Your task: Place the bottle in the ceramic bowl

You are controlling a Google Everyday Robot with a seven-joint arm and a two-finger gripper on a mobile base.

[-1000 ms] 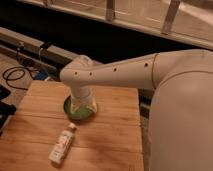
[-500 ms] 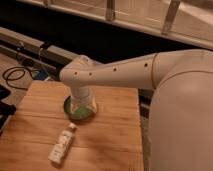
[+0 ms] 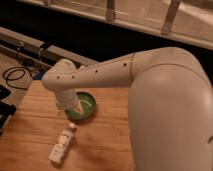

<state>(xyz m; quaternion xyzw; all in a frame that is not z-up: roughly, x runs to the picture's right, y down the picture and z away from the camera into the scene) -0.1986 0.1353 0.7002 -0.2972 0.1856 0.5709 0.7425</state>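
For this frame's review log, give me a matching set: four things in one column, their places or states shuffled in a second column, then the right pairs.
Things:
1. bottle
2. ceramic bowl
3. gripper
4. black cable

Places or states:
A. green inside, partly hidden by the arm
B. coiled beyond the left edge of the wooden table
C. lying flat on the wood, outside the bowl
D. high over the bowl's left part

Pairs: 1-C, 2-A, 3-D, 4-B
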